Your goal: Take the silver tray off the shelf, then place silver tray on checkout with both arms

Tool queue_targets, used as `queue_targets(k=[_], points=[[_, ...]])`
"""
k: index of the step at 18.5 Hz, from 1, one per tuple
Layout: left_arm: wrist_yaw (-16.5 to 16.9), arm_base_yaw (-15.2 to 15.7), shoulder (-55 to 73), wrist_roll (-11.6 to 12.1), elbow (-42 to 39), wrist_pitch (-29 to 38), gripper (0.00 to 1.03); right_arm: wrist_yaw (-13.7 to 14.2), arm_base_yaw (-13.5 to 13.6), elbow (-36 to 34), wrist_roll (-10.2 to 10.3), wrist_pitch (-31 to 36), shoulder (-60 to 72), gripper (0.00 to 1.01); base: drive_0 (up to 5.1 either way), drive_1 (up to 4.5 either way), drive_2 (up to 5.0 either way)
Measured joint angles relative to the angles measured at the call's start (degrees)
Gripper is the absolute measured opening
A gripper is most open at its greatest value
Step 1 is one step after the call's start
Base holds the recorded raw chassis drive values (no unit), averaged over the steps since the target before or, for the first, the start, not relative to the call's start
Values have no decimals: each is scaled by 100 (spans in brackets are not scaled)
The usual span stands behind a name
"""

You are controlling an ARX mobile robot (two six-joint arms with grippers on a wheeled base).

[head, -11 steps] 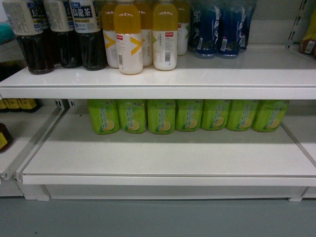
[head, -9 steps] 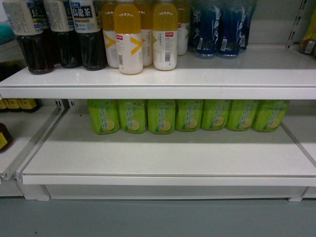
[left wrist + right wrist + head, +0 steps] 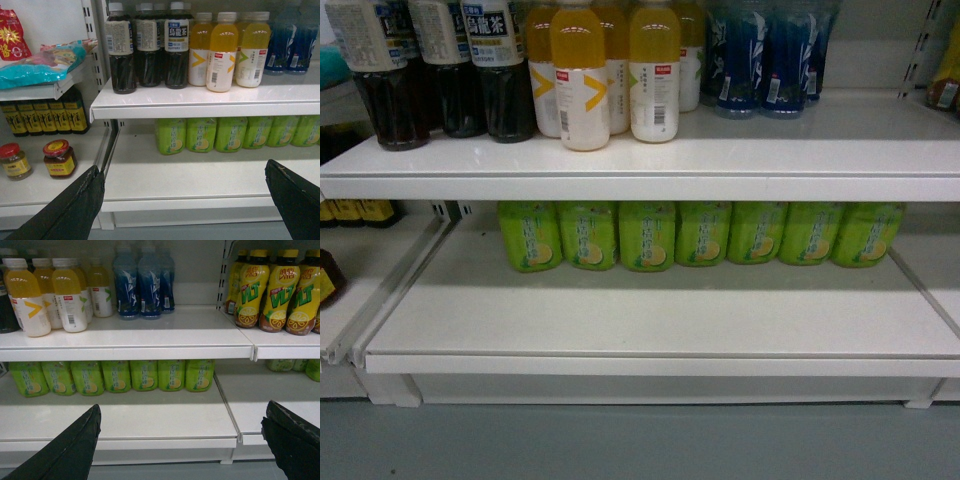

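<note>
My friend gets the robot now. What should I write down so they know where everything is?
Left tool: open, holding nothing, pointed at the shelves.
Right tool: open, holding nothing, also pointed at the shelves.
Silver tray: not in any view. Checkout: not in any view.
In sight: upper shelf with dark tea bottles, orange drink bottles and blue bottles; lower shelf with a row of green bottles at the back and a bare front.
Done: nothing that shows.
Left: find the tray, lift it with both arms, set it on the checkout.
</note>
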Motion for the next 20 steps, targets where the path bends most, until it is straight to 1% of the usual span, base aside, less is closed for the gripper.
queue_targets(k=[20], points=[[7,0,0,-2,0,-2,98,7,0,0,-15,7,0,98,0,0,0]])
